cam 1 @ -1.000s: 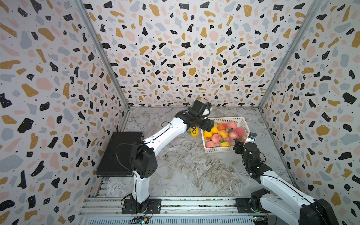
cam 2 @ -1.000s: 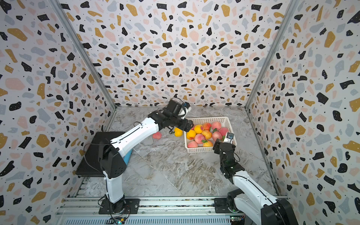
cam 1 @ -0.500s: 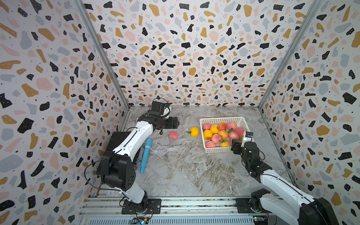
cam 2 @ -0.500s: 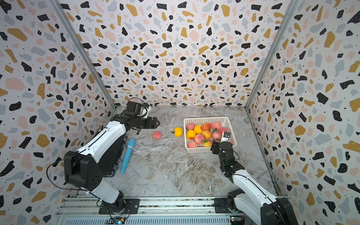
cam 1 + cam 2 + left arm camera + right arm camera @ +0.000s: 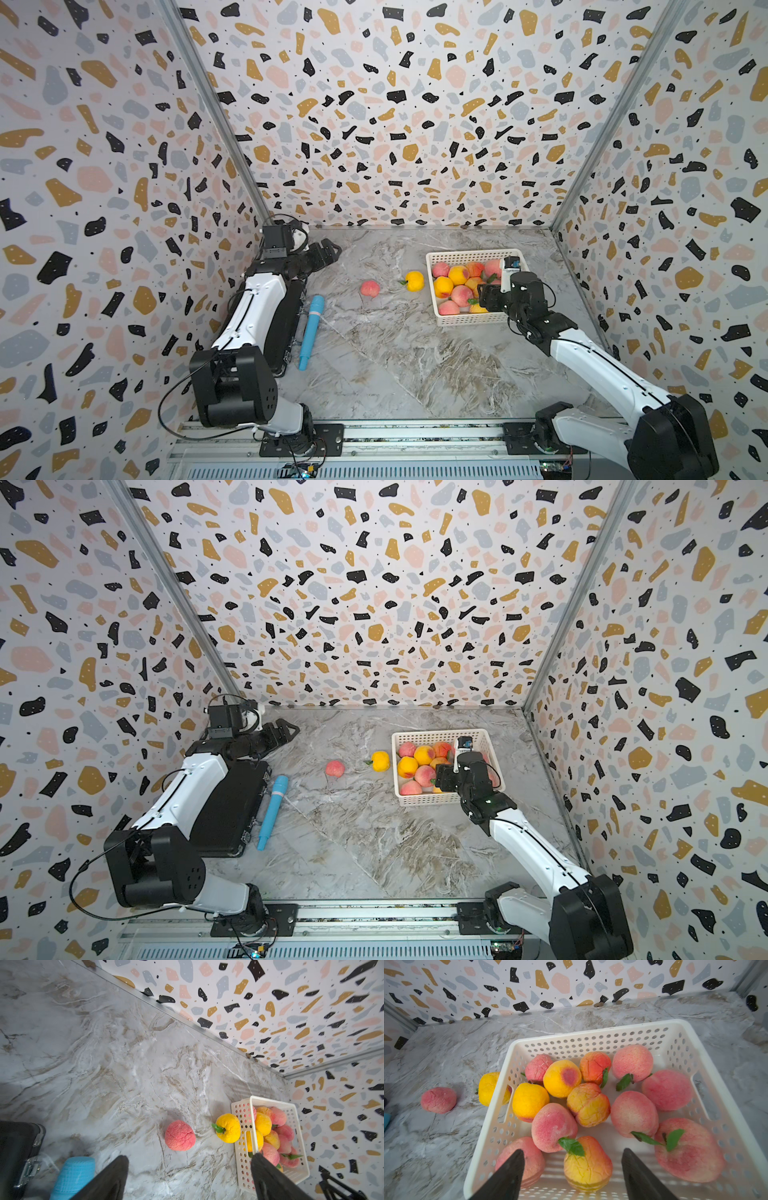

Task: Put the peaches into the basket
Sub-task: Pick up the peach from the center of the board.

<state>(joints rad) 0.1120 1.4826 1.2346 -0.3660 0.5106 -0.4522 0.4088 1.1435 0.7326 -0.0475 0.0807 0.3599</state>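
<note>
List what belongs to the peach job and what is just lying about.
Job: white basket, peaches inside it, pink peach and yellow peach, both outside it.
Lying about: blue cylinder, black case.

No writing, label or number is legible on anything.

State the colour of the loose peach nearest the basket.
The peach is yellow-orange, seen best in the left wrist view.
</note>
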